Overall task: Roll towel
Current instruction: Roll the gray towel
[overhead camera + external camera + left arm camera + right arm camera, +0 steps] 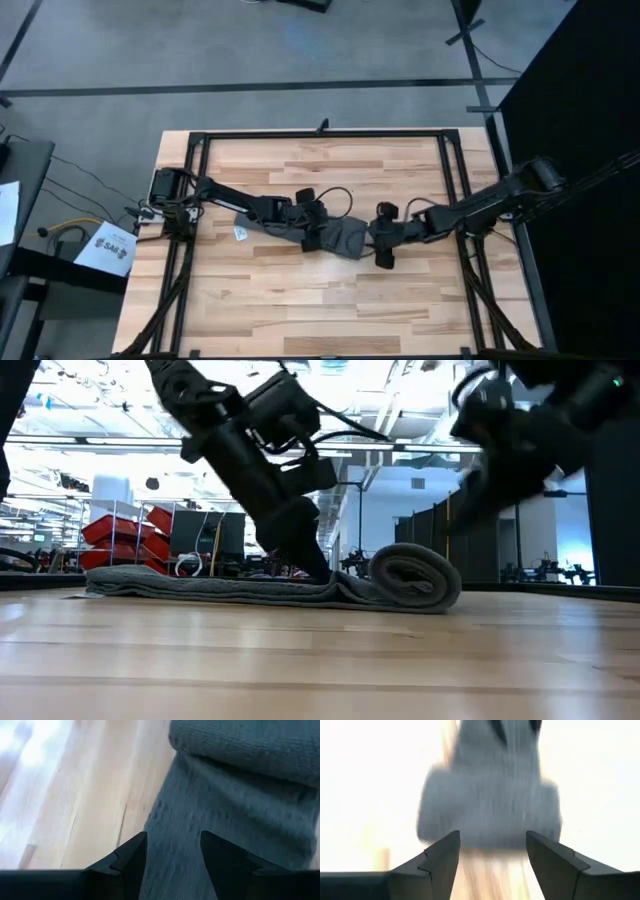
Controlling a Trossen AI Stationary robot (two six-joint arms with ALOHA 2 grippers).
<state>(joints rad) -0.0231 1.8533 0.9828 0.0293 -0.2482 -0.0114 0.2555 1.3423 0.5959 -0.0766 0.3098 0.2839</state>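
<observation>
Towel [300, 228] mid-desk [330, 300], rolled at right end, flat tail left. Left end effector [172, 857] open over flat part; right end effector [492, 852] open, empty, just beside roll. Rolling half done; next, roll to be pushed leftward.

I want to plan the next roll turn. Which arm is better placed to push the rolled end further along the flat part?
Probably the right gripper: it sits just behind the towel roll, open. The left gripper is over the flat part, in the roll's path.

Overhead down, low level across, wrists close, all sharing towel [340, 236]
</observation>
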